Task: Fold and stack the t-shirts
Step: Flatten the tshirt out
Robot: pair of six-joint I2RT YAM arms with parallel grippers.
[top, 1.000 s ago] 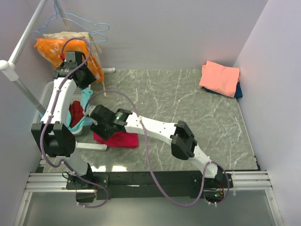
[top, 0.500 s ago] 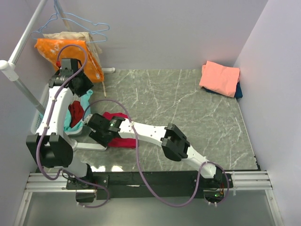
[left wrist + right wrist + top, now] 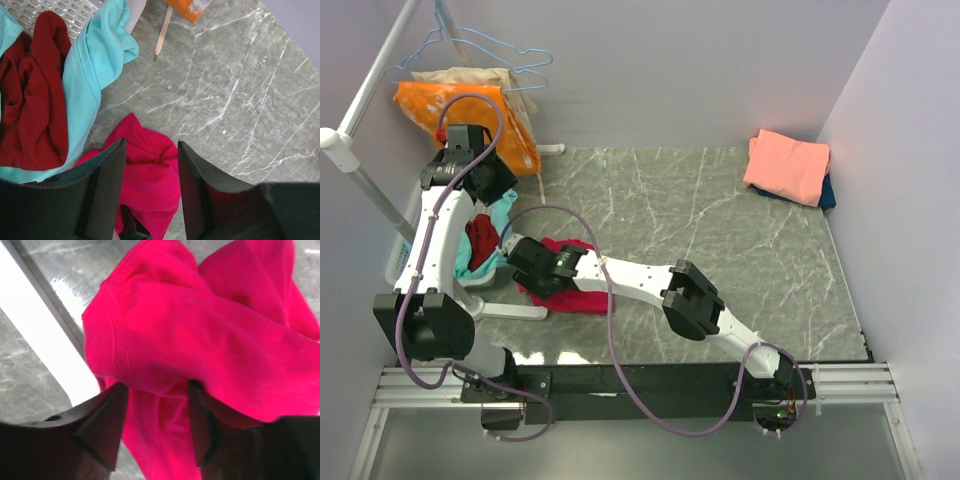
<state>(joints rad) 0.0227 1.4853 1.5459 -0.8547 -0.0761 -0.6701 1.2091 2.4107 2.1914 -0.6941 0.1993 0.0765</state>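
The crimson-red t-shirt (image 3: 582, 298) lies crumpled on the counter (image 3: 700, 220) by its left edge, just beside the basket (image 3: 75, 10). The right hand (image 3: 157, 387) is down on it, released, its fingers spread astride a raised fold of the cloth. The left hand (image 3: 151, 145) hangs above, released and empty, the shirt below its fingers. At the far right corner the salmon-pink t-shirt (image 3: 788, 165) sits folded atop the dark blue one (image 3: 827, 193).
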